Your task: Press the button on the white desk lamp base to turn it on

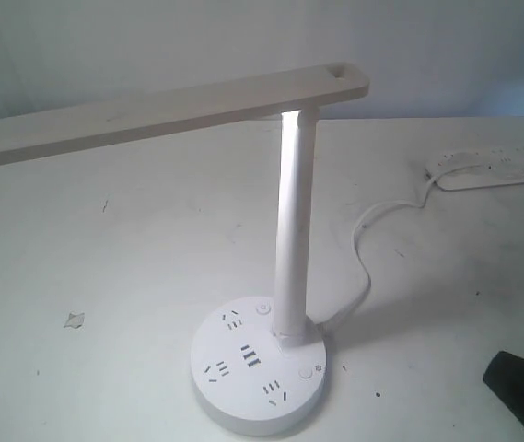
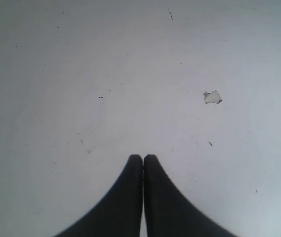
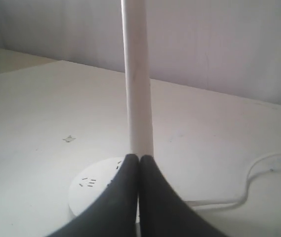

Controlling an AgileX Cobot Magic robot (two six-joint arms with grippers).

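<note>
You're looking at a bare test bench, the sort found in a lab or workshop rather than a home. A white table [image 1: 133, 258], speckled with dark scuffs, fills the exterior view. A plain pale backdrop [image 1: 151, 37] closes it off at twelve o'clock. On it you have the white desk lamp [image 1: 295, 212] near six o'clock and a white power strip [image 1: 496, 168] at two o'clock, with a white cord [image 1: 365, 249] trailing from the lamp's foot toward the strip. A small chipped-looking mark [image 1: 75, 319] sits at eight o'clock.
</note>
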